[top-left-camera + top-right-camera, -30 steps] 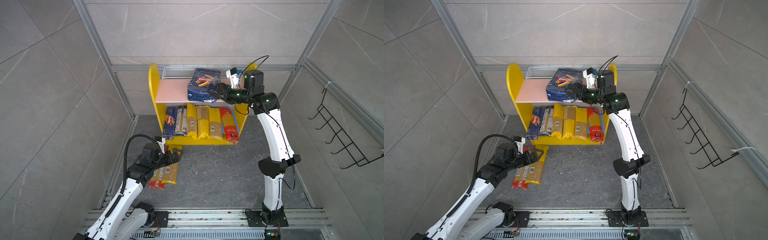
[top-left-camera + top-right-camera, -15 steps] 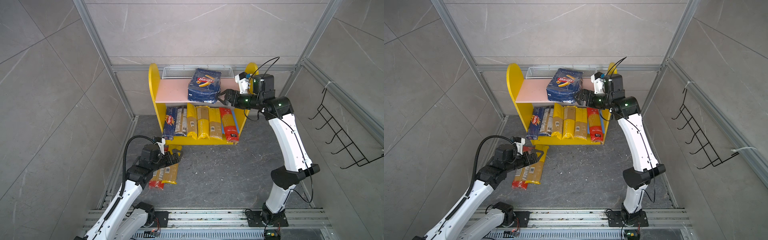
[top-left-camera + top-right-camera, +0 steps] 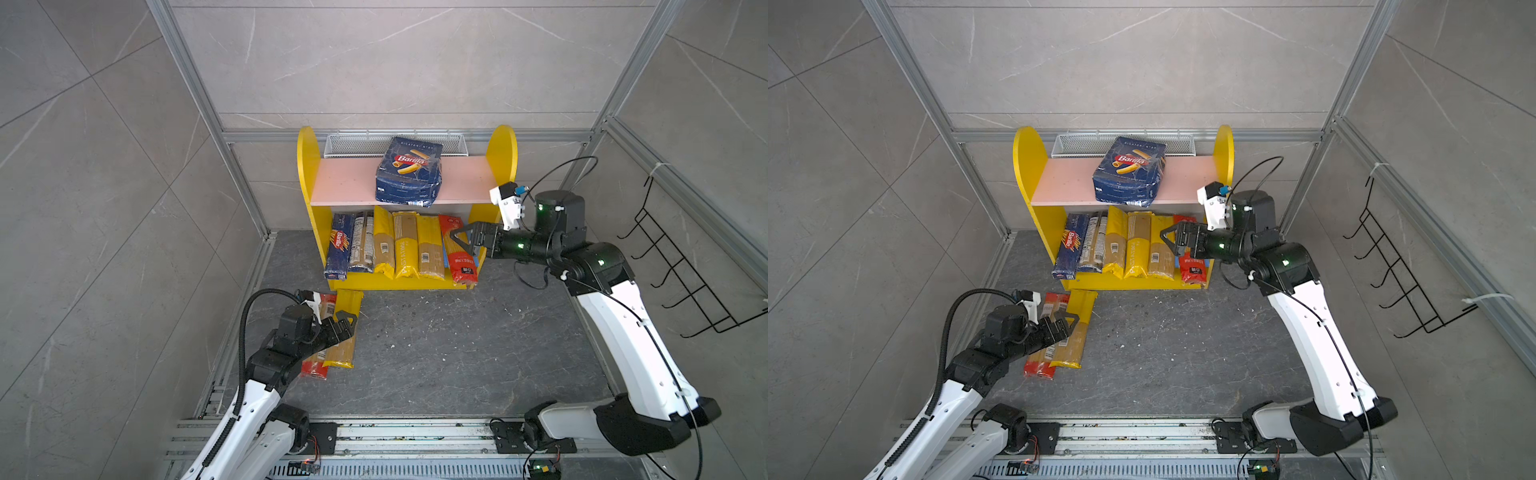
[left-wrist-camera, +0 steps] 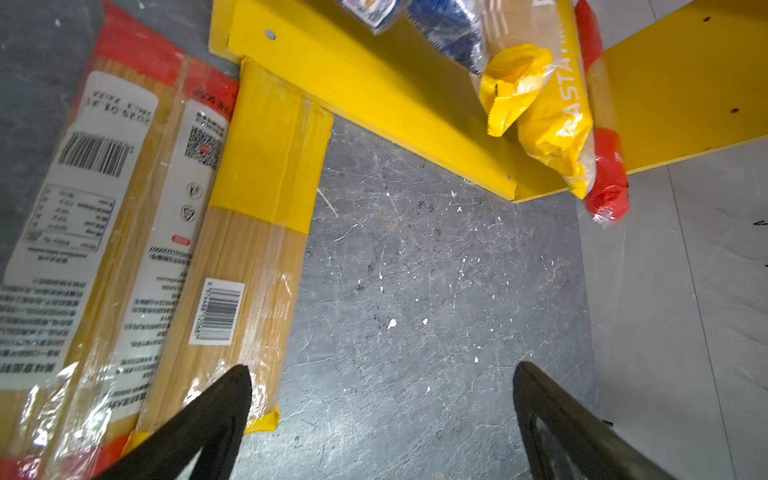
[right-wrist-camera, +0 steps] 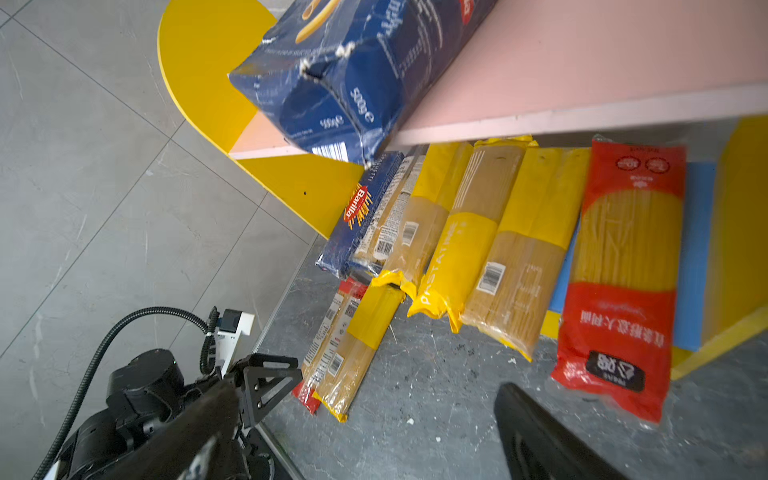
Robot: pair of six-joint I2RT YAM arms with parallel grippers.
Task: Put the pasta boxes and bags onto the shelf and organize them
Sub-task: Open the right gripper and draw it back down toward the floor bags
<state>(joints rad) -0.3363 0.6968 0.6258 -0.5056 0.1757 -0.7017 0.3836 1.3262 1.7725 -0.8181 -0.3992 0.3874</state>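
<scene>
Your left jaws hang spread over the yellow-ended spaghetti bag [image 3: 341, 353] on the table [image 3: 457, 353] (a red-ended bag [image 3: 314, 371] lies beside it); your right jaws gape empty before the shelf [image 3: 306, 174], rigatoni pack [image 3: 408, 172] on its pink board [image 3: 345, 183].

Red-ended bag [image 3: 314, 369] half behind left hand [image 3: 340, 327]

Both top views look steeply down from high at the front onto the whole cell, the shelf [image 3: 345, 183] at upper centre, while the left wrist view sits close over the floor and the right wrist view faces the shelf's front from nearby, both sharing the yellow-ended floor bag [image 4: 249, 257].
</scene>
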